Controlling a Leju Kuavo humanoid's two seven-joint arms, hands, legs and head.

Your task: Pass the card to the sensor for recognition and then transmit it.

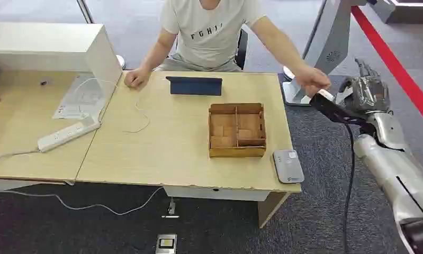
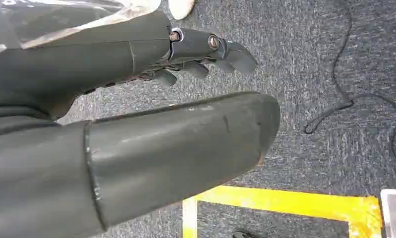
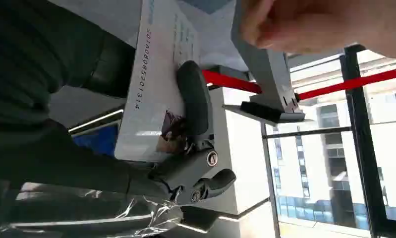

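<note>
Right hand: the robot's right hand (image 1: 369, 92), wrapped in clear film, is raised off the right side of the table; in the right wrist view its fingers (image 3: 196, 106) press a white printed card (image 3: 158, 74) against the palm — it grasps the card
Card: the white card with a line of digits along one edge sits in the right hand; in the head view only its pale end (image 1: 325, 95) shows past the dark hand
Person: a seated person in a white T-shirt (image 1: 212, 32) reaches one hand (image 1: 311, 79) over to the card's end, touching or just beside it — contact cannot be told; the other hand (image 1: 136, 78) rests on the table
Left hand: the left hand (image 2: 136, 114) hangs over grey carpet with a yellow floor line (image 2: 285, 201), fingers slightly curled and apart, holding nothing
Table: a light wooden table (image 1: 161, 153) carries a brown compartmented wooden box (image 1: 236, 130), a grey flat sensor pad (image 1: 288, 165) at the near right corner, a dark blue folded tablet case (image 1: 194, 85) and a white power strip (image 1: 67, 134)
</note>
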